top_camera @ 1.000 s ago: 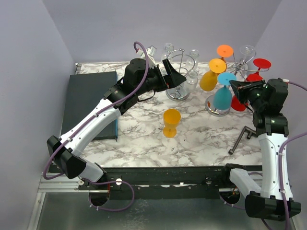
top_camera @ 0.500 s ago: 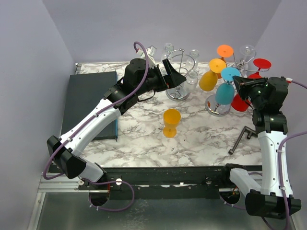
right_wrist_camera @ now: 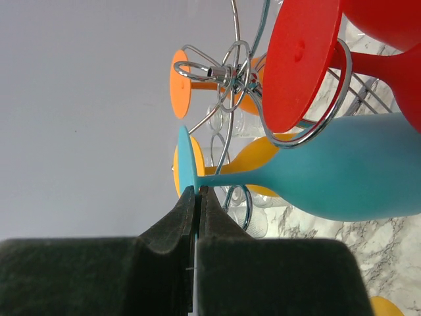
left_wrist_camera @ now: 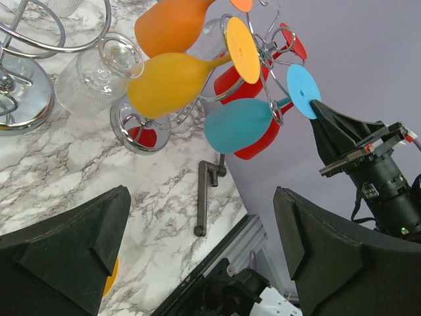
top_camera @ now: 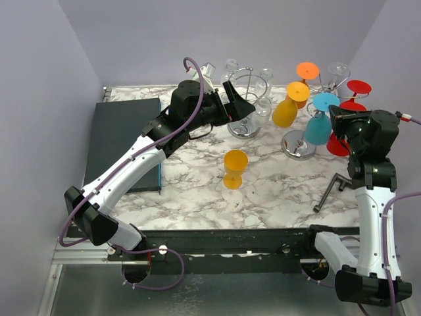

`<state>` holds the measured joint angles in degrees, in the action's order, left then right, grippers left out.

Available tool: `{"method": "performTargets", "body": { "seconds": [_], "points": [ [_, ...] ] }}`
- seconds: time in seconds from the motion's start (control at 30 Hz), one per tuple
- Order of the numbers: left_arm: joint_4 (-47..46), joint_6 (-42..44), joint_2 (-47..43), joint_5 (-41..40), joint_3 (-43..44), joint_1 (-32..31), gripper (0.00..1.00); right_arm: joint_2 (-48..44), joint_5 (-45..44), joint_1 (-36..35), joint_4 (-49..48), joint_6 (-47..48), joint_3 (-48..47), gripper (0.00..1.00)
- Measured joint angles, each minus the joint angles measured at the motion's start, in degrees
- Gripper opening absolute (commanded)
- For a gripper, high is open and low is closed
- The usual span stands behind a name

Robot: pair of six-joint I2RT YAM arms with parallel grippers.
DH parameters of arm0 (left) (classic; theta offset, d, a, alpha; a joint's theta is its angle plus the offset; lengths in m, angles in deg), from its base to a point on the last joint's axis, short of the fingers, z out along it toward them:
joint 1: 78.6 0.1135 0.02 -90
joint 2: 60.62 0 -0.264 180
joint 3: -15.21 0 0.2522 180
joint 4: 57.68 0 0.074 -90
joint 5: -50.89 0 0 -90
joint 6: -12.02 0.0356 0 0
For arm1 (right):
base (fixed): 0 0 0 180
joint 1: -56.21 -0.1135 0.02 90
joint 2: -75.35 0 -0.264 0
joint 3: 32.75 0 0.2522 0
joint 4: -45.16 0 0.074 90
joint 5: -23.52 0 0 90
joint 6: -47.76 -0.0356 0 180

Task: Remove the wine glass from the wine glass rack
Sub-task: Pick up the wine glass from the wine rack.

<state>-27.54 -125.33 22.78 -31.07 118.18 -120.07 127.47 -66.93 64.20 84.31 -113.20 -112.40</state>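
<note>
The wire wine glass rack [top_camera: 300,146] stands at the back right, hung with orange, yellow and red glasses. My right gripper [top_camera: 337,113] is shut on the thin foot of the blue wine glass [top_camera: 317,130], which tilts with its bowl down by the rack's base. In the right wrist view the gripper [right_wrist_camera: 197,191] pinches the foot's rim, and the blue wine glass [right_wrist_camera: 348,181] stretches off to the right under a red glass's foot [right_wrist_camera: 299,62]. Whether the stem still sits in a rack loop I cannot tell. My left gripper [top_camera: 240,105] hovers open and holds nothing.
A second chrome rack [top_camera: 245,128] with clear glasses stands behind the left gripper. A yellow-orange glass [top_camera: 235,168] stands upright mid-table. A dark board [top_camera: 125,141] lies at the left. A grey metal handle [top_camera: 329,191] lies near the right arm.
The right gripper has moved right and towards the back with the blue glass, whose foot and bowl shifted right past the rack's centre. The left arm has not moved.
</note>
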Motion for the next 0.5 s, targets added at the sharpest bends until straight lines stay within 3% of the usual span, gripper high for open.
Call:
{"method": "performTargets", "body": {
  "seconds": [0.5],
  "points": [
    [0.0,0.0,0.0,0.0,0.0,0.0,0.99,-5.0,-1.5,0.0,4.2,-1.3,0.2,0.01]
  ]
}}
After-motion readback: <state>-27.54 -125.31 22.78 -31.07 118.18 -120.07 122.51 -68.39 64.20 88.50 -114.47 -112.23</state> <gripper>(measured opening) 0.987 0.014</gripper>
